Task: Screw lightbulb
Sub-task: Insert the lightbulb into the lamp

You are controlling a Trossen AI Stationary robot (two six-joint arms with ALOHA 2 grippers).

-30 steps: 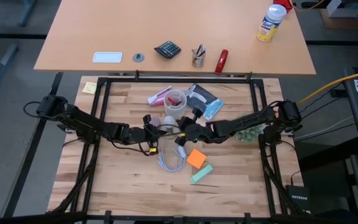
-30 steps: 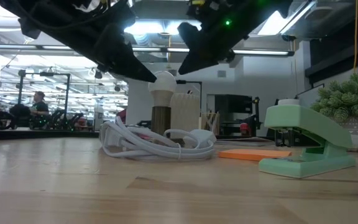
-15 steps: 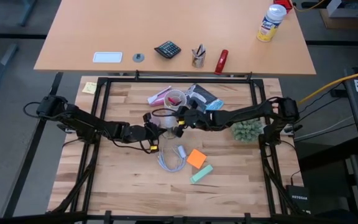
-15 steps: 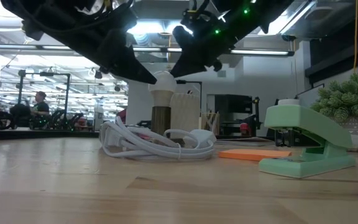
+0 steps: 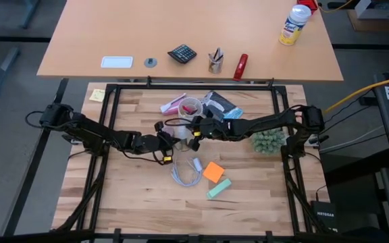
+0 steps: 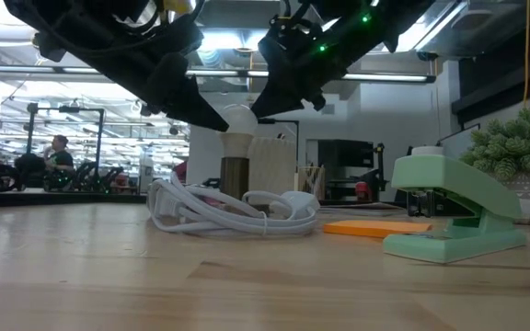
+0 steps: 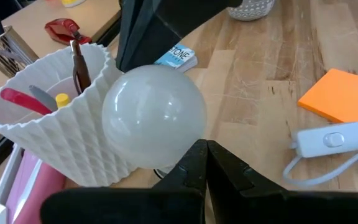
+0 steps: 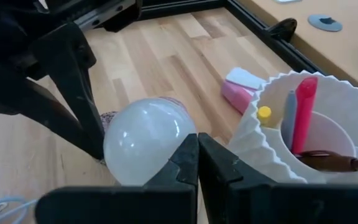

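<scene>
Bulb point(image 6: 239, 118) sits upright on its socket point(image 6: 236, 177) beside the cup point(image 7: 55, 134). Left gripper point(image 7: 205, 152) and right gripper point(image 8: 197, 146) are both pinched shut, empty, tips at the bulb. Looks mostly seated; final tightening maybe left.

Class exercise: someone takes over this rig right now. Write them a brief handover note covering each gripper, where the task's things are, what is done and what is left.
Left gripper: shut, tip against the bulb from one side.
Right gripper: shut, tip against the bulb's other side.
Bulb: upright on a brown base mid-table, beside the white ribbed cup; the white cord lies nearer the front edge.
Done: both tips brought to the bulb.
Left: turning it home; how far it is already screwed in cannot be told.
</scene>
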